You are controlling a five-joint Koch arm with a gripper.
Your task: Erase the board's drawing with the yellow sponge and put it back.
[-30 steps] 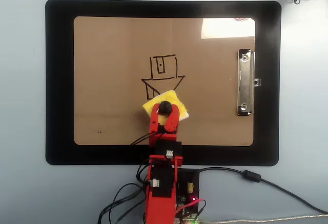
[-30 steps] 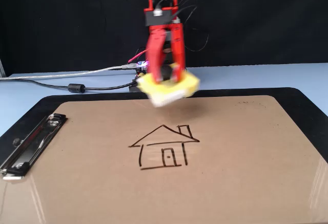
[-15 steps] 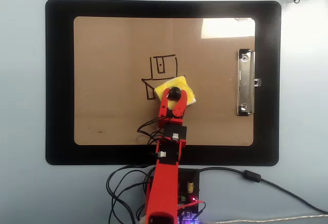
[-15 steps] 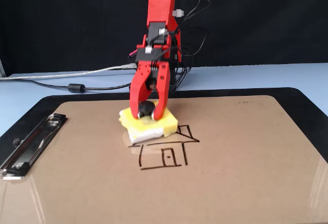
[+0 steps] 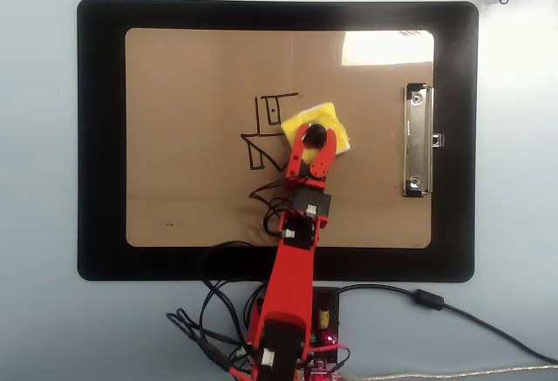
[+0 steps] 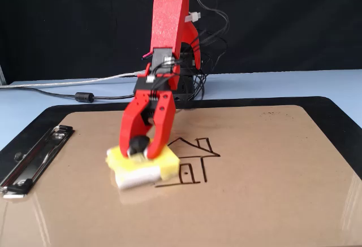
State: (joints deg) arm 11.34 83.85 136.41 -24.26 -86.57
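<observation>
Landmark: the board (image 5: 192, 180) (image 6: 271, 179), brown and glossy, lying on the black mat (image 5: 100, 137) (image 6: 339, 108); all places below are given relative to it.
Board axis: its long axis runs left-right in the overhead view, with the silver clip (image 5: 418, 141) (image 6: 34, 159) at the right short edge there and at the left in the fixed view.
Yellow sponge, place: the yellow sponge (image 5: 336, 124) (image 6: 164, 165) lies flat on the board near its middle, on the clip-side part of the drawing (image 5: 266, 128) (image 6: 195, 162).
Yellow sponge, orientation: square, so no clear long axis; its corners are turned diagonal to the board's edges in the overhead view.
Yellow sponge, look: yellow top, white layer along the lower edge, round black knob (image 5: 316, 132) (image 6: 137, 144) standing up at centre; slightly blurred in the fixed view.
Drawing, look: thin black marker lines; the part left uncovered reads as a house in the fixed view, roof toward my base.
My gripper: my gripper (image 5: 316, 135) (image 6: 139, 145) is red, its two jaws clenched on the knob, one on each side.
Writing: no readable labels or brands that I can make out.
</observation>
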